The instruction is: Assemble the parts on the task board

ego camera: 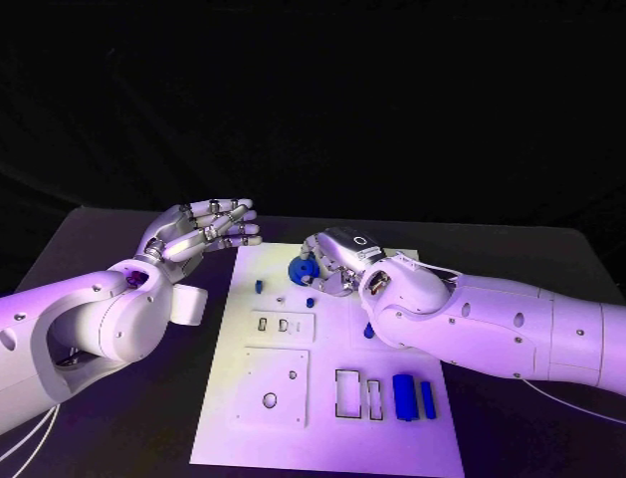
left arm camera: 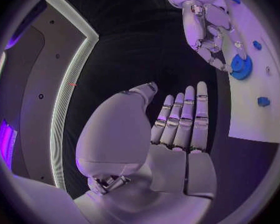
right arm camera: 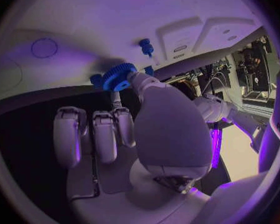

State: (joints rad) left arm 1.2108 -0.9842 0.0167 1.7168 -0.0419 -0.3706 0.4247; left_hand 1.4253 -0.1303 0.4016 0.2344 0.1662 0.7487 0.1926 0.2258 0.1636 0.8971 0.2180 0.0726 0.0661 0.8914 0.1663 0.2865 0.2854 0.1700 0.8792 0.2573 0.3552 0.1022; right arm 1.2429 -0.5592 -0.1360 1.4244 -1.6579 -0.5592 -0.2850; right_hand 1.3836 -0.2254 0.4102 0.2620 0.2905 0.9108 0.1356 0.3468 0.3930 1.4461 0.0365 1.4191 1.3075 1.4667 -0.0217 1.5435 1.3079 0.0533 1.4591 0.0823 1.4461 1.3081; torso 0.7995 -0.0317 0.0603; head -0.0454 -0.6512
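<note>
Task board lies mid-desk, and a blue gear stands at its far end. Right robot hand pinches that gear, probably seating it on a peg. Left robot hand hovers beside the board's far-left corner, fingers apart, holding nothing.

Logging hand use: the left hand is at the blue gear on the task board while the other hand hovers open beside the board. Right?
Not quite: the right hand is at the blue gear on the task board; the left hand hovers open beside it, per the head view.
</note>
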